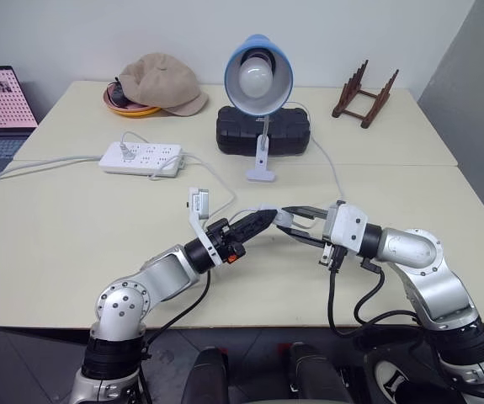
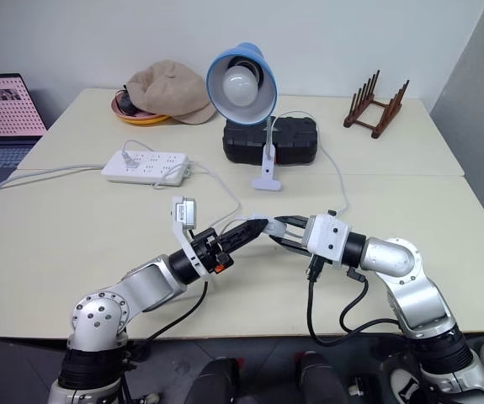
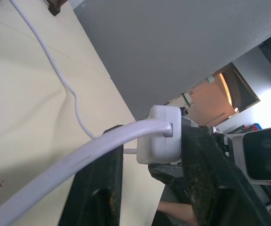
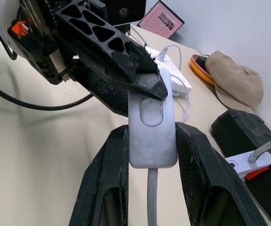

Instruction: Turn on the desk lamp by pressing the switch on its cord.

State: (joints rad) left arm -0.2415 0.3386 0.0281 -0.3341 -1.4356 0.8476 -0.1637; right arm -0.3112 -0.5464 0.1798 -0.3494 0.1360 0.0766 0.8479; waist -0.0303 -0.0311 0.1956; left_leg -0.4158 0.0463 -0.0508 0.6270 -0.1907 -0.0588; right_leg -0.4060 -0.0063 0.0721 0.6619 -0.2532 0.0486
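Near the front, above the pale surface, the right gripper has its jaws clenched on the switch, a small white block with an oval button. The left gripper has its jaws closed on the switch's far end. The thin white cord runs back to the desk lamp. Its blue shade and white bulb face forward. Far left, an orange bowl sits under a tan cap.

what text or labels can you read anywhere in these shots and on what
None can be read.
laptop screen: pink page with rows of dark marks, too small to read.
power strip: no legible marking.
switch: plain white, only a blank oval button.
desk lamp: no visible lettering.
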